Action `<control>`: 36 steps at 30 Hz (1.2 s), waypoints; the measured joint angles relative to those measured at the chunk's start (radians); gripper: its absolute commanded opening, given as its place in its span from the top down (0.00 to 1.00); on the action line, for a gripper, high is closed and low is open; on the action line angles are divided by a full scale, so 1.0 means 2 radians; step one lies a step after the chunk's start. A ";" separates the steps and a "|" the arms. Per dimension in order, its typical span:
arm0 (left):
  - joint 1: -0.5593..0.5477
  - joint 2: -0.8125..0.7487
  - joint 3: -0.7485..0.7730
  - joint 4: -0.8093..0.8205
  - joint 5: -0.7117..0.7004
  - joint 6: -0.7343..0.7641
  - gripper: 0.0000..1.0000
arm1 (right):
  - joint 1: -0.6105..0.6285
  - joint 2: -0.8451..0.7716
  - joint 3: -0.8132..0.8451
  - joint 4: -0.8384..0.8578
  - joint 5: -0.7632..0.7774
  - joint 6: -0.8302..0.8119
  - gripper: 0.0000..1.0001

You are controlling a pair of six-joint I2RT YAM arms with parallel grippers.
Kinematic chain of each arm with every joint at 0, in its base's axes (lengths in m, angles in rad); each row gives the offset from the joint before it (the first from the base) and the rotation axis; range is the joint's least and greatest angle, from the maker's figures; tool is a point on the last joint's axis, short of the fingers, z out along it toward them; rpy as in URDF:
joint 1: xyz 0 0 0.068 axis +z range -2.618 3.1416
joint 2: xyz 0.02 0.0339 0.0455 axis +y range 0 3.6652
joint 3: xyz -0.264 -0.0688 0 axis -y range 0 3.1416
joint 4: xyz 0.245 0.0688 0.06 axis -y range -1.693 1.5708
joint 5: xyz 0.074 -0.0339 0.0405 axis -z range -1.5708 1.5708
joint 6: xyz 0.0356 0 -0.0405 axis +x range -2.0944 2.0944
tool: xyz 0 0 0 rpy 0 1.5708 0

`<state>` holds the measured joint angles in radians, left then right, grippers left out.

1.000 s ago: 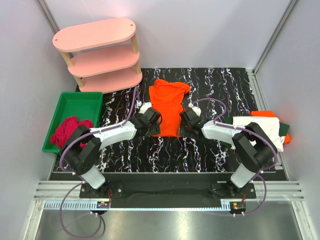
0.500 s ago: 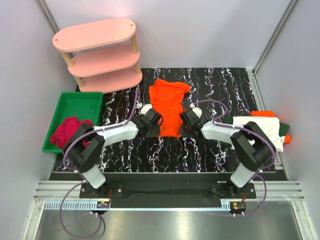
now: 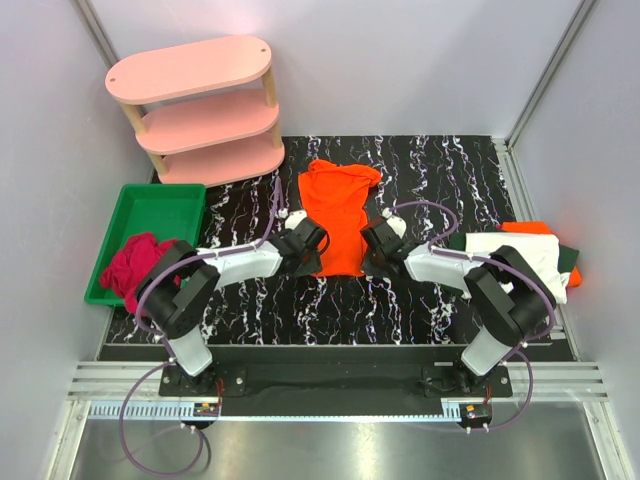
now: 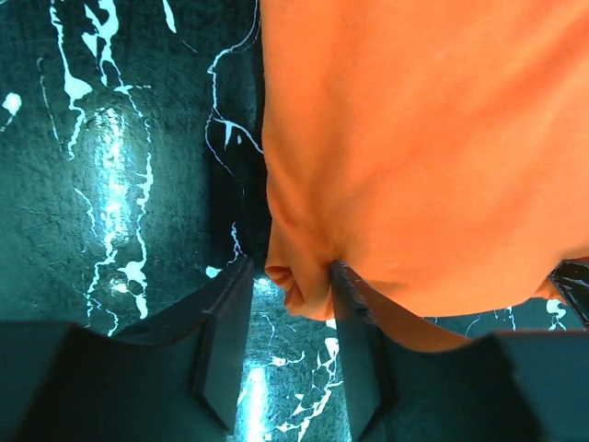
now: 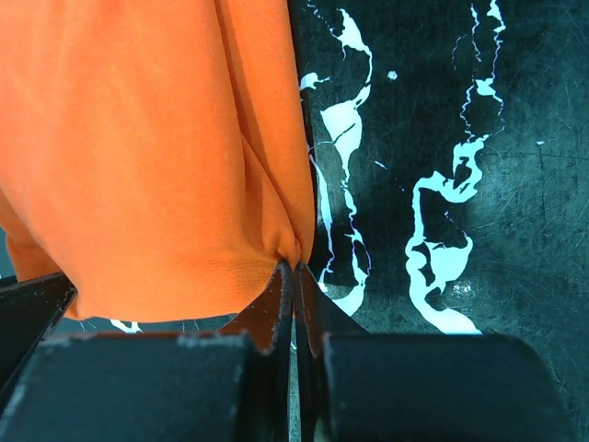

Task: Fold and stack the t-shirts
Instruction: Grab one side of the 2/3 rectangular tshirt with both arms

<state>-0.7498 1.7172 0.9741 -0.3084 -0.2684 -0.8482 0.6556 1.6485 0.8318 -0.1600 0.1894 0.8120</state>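
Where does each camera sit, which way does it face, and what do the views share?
Top external: fixed above and behind the arms, looking down at the marbled table; both arms show, with the left tool and right tool at the orange t-shirt's near corners.
Left wrist: on the left wrist, looking down past its own fingers, with a fold of shirt hem between them.
Right wrist: on the right wrist, with its fingers closed on the shirt's corner.
Shared: all three show the orange t-shirt on the marbled table.
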 measured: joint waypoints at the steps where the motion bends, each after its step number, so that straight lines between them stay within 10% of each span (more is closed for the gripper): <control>1: 0.000 0.000 0.000 0.000 0.000 -0.001 0.67 | 0.000 0.000 0.000 0.000 0.000 0.000 1.00; 7: -0.001 0.003 0.000 0.003 0.003 -0.016 1.00 | 0.000 -0.005 -0.004 -0.001 0.000 -0.001 1.00; 19: -0.028 -0.021 -0.022 0.008 0.005 -0.024 1.00 | 0.003 -0.057 -0.048 -0.026 -0.001 0.001 1.00; 36: -0.220 -0.109 -0.088 -0.042 -0.016 -0.106 1.00 | 0.056 -0.261 -0.155 -0.150 -0.015 0.050 1.00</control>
<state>-1.1908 1.4994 0.7975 -0.3927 -0.3000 -1.0595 0.7681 1.1275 0.5220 -0.4606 0.1589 0.9119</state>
